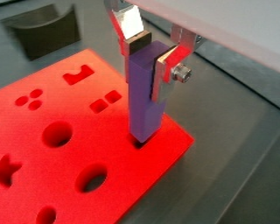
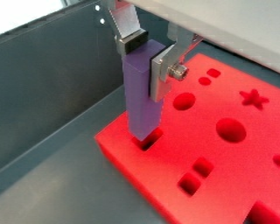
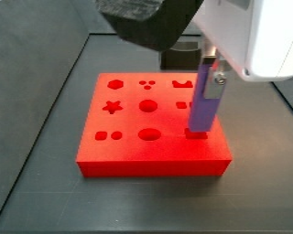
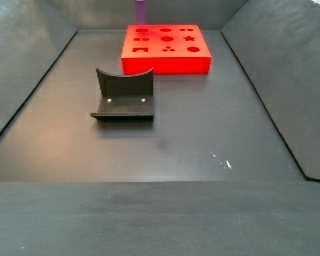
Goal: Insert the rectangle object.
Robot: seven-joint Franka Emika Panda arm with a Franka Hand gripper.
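The rectangle object (image 1: 145, 94) is a slim purple bar that stands upright. My gripper (image 1: 152, 52) is shut on its upper end, one pad on each side. The bar's lower end hangs just above a rectangular hole at a corner of the red block (image 1: 60, 101). Both wrist views show this; in the other one the bar (image 2: 142, 87) hangs from the gripper (image 2: 150, 52) over the red block (image 2: 224, 162). In a side view the bar (image 3: 203, 101) stands at the red block's (image 3: 143, 155) right edge. In the far side view only the bar's lower part (image 4: 140, 10) shows above the block (image 4: 167, 62).
The red block has several cut-out holes of other shapes: circles, a star, squares. A dark grey curved holder (image 4: 123, 96) stands on the bin floor apart from the block; it also shows in a wrist view (image 1: 43, 31). Dark sloping bin walls (image 2: 49, 79) surround the floor.
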